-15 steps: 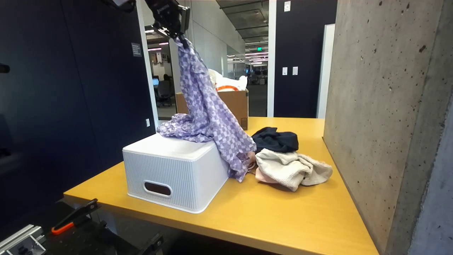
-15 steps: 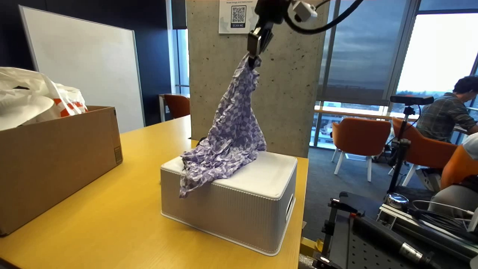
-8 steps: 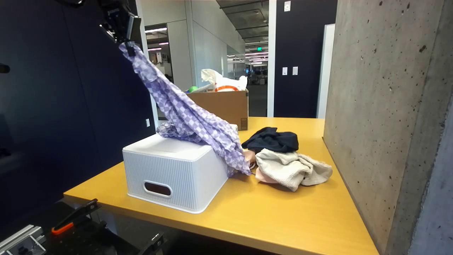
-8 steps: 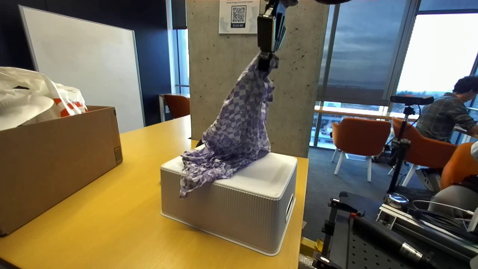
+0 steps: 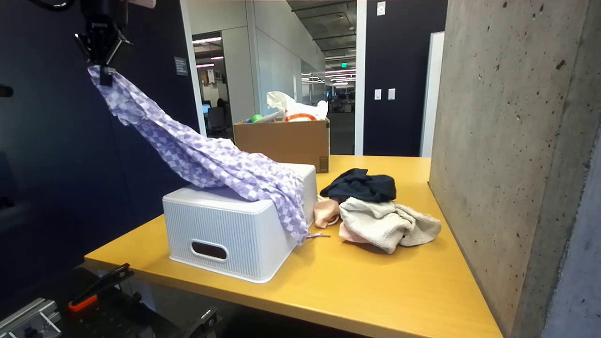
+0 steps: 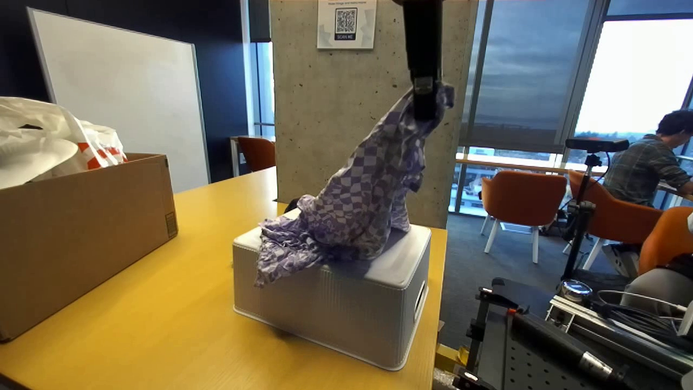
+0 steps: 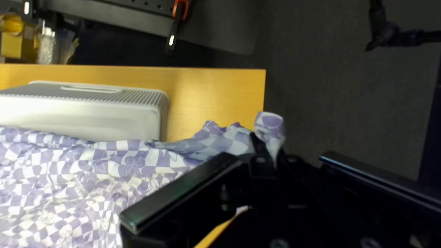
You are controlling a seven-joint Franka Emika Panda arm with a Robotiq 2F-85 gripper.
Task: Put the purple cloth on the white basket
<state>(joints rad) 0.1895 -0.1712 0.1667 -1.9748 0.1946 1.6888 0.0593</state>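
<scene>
Plainly, in an exterior view the purple cloth [image 5: 202, 157], checked in pale and darker squares, slants as a rumpled band from the claw [image 5: 105, 77] down across the flat top of the white basket [image 5: 239, 232], then over its side; whether the hanging end touches the tabletop [image 5: 371, 281] cannot be told. The claw is pinched together on the cloth's upper end. A beige cloth [image 5: 375, 225], seen from here alone, lies near the basket, just beside a navy cloth [image 5: 364, 187]. In an exterior view that takes in a whiteboard [image 6: 124, 103] and a paper sign [image 6: 346, 24], the purple cloth rises from a crumpled heap on the basket, a corner drooping over the long edge. The wrist view shows printed flowers among the checks, and a tuft [image 7: 270, 127] poking out beyond the claw.
</scene>
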